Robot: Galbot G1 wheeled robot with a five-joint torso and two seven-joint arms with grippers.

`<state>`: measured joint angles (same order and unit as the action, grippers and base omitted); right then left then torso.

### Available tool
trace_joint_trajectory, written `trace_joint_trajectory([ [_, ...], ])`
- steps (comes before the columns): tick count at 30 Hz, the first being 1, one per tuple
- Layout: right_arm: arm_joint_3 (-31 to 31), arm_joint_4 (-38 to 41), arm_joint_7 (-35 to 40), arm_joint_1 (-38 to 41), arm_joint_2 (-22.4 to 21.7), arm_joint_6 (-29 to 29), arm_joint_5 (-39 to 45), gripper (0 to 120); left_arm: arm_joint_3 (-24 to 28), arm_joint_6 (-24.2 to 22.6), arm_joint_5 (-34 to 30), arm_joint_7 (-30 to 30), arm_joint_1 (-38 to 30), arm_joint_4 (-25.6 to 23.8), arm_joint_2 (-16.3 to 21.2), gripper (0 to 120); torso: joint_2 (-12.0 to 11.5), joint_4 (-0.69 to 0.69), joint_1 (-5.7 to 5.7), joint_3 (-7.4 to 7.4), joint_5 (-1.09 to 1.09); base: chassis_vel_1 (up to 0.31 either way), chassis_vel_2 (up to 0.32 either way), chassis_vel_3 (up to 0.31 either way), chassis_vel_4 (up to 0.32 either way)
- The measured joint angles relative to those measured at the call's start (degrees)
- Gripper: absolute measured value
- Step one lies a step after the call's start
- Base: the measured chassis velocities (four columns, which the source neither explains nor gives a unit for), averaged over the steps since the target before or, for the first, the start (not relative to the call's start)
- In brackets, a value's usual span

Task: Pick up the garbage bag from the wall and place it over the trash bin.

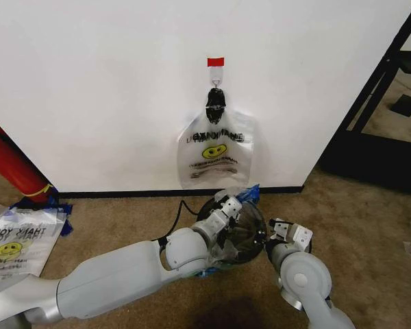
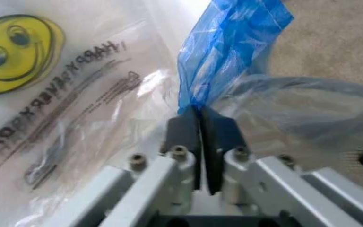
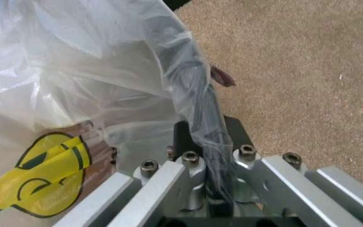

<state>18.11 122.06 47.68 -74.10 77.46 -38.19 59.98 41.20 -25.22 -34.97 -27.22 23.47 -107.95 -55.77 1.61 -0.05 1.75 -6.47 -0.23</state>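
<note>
The garbage bag (image 1: pixel 236 233) is draped over the trash bin (image 1: pixel 250 236), which stands on the carpet near the wall (image 1: pixel 103 89) (more bags (image 1: pixel 214 154) hang from its hook). The left gripper (image 2: pixel 200 124) is clamped on a blue strip (image 2: pixel 229 45) of the bag at the bin's far edge. The right gripper (image 3: pixel 208 142) pinches bag film over the rim at the bin's right side.

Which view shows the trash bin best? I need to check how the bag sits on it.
The head view: the trash bin stands below the wall, the garbage bag draped over it between both grippers. The right wrist view shows its rim under plastic; the left wrist view shows mainly bag.
</note>
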Motion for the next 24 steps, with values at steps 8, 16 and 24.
trace_joint_trajectory([
  [8, -0.1, 0.1, 0.0, -0.1, 0.1, 0.0, -0.2, 0, -1.9, 0.5, -0.2, -0.4, 0.7, -1.4, 1.4, 0, 0.0, 0.00, 0.00, 0.00, 0.00, 0.000, 0.000, 0.000, 0.000],
  [16, -0.2, 0.2, -0.7, -0.4, 0.2, 0.0, -0.7, 0, -4.4, 0.7, -0.8, 0.6, -0.7, -2.1, 5.3, 0, 0.0, 0.01, 0.00, 0.00, -0.01, 0.000, 0.000, 0.000, 0.000],
  [24, -0.4, 1.7, -2.7, -1.9, -0.5, -0.1, -1.5, 0, -5.6, 0.8, -2.4, 2.2, -2.6, 0.8, 7.3, 0, 0.0, -0.01, 0.00, 0.00, 0.00, 0.000, 0.000, 0.000, 0.000],
])
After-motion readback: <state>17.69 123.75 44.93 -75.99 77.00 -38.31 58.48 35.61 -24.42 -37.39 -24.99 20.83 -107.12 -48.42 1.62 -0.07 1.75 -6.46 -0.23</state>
